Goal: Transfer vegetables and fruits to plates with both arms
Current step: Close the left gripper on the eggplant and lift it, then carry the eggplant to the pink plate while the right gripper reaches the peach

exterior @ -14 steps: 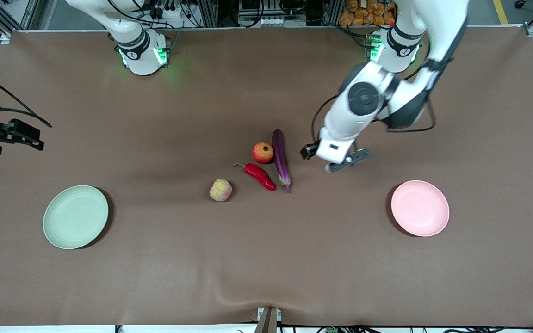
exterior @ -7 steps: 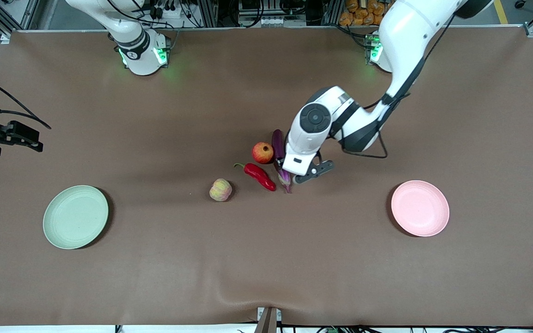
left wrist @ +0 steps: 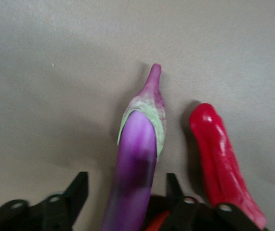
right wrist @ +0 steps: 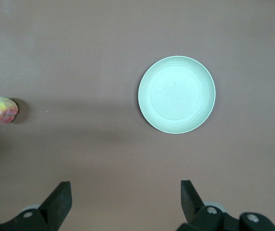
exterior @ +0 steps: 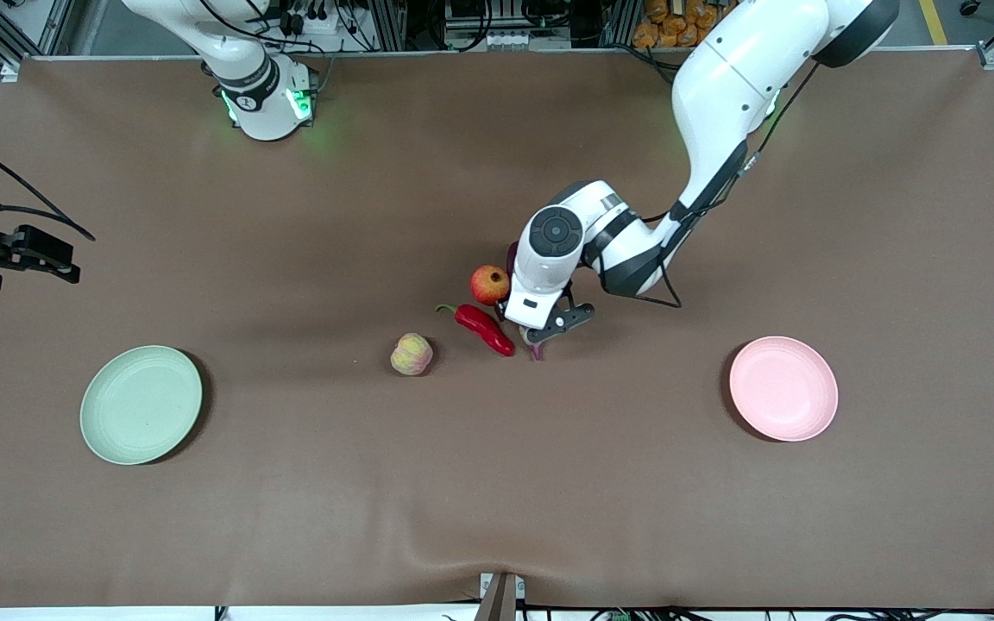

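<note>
The purple eggplant (exterior: pixel 535 348) lies mid-table, mostly hidden under my left hand. In the left wrist view the eggplant (left wrist: pixel 137 144) runs between the spread fingers of my left gripper (left wrist: pixel 126 187), with a gap on each side. My left gripper (exterior: pixel 538 335) is open and low over it. The red chili (exterior: pixel 484 328) lies beside the eggplant and also shows in the left wrist view (left wrist: pixel 219 154). The red-orange fruit (exterior: pixel 490 285) sits against both. The pale ribbed fruit (exterior: pixel 412 354) lies apart, toward the right arm's end. My right gripper (exterior: pixel 31 254) waits open, high above the table edge.
The mint green plate (exterior: pixel 141 404) lies toward the right arm's end and shows in the right wrist view (right wrist: pixel 176 94), as does the ribbed fruit (right wrist: pixel 1 110). The pink plate (exterior: pixel 783 388) lies toward the left arm's end. Brown cloth covers the table.
My left arm has swung from beside the eggplant toward the produce and come down over it, fingers either side. The right arm and all produce have not moved.
</note>
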